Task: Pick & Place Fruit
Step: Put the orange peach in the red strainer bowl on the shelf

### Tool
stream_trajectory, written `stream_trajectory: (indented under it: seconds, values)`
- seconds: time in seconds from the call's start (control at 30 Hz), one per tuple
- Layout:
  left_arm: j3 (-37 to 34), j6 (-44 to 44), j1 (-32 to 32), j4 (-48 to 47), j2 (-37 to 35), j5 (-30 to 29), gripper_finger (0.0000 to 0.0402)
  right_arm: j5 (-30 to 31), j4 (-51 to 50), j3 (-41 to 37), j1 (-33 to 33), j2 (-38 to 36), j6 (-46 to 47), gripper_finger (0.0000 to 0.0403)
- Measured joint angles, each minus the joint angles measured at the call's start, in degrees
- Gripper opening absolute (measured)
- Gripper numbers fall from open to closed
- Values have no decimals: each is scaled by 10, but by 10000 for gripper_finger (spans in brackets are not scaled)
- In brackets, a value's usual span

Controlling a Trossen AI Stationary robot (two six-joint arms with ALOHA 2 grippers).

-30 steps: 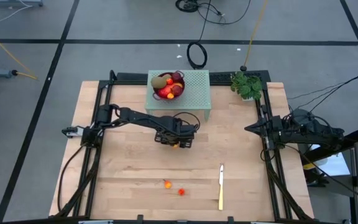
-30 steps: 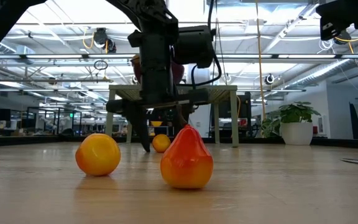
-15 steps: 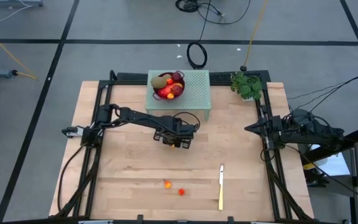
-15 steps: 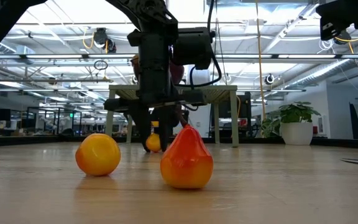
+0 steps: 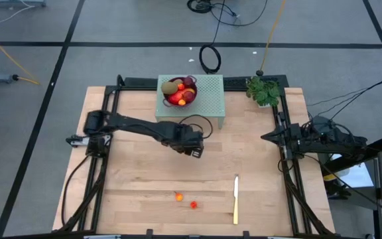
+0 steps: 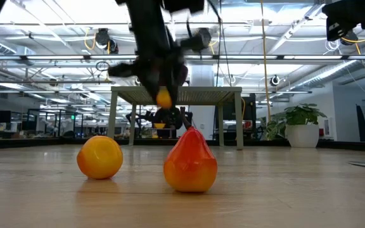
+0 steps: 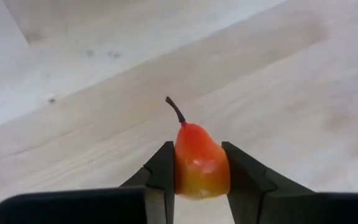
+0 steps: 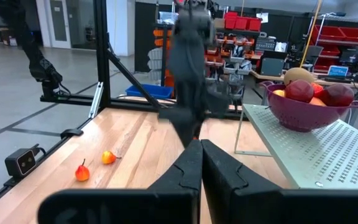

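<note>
L gripper [image 5: 192, 147] was mid-table, just in front of the green perforated stand [image 5: 207, 99], lifted clear of the wood per low view. Jaws were closed to fruit width on a small red-orange pear-shaped fruit [image 7: 201, 163], stem pointing away from the wrist cam, fingers [image 7: 163, 171] touching both its sides. In the low view the same piece showed as a small orange blob [image 6: 163, 97] well above the tabletop.

Two more small pieces sat on the table near the front edge: an orange-yellow pear shape on its side and a red-orange pear shape [image 5: 193, 204], close together, not touching. Yellow-handled knife [image 5: 235, 200] lay to their right.

Purple bowl [image 5: 180, 92] on the stand held the rest: kiwi-like oval, dark red rounds.

R gripper [image 8: 201, 163] was parked at the table's right edge, jaws together, nothing held.
</note>
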Motion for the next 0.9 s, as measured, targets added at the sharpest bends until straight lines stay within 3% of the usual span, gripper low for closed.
stream_trajectory:
  seconds: [0.47, 0.77, 0.9]
  values:
    - [2, 25, -37, 21, -220, -271, 90, 0, 9, 0, 0, 0, -1, 0]
    - [2, 104, 22, 24, -260, -304, 89, 0, 10, 0, 0, 0, -2, 0]
    - [2, 164, 70, 52, -260, -268, 88, 0, 10, 0, 0, 0, -2, 0]
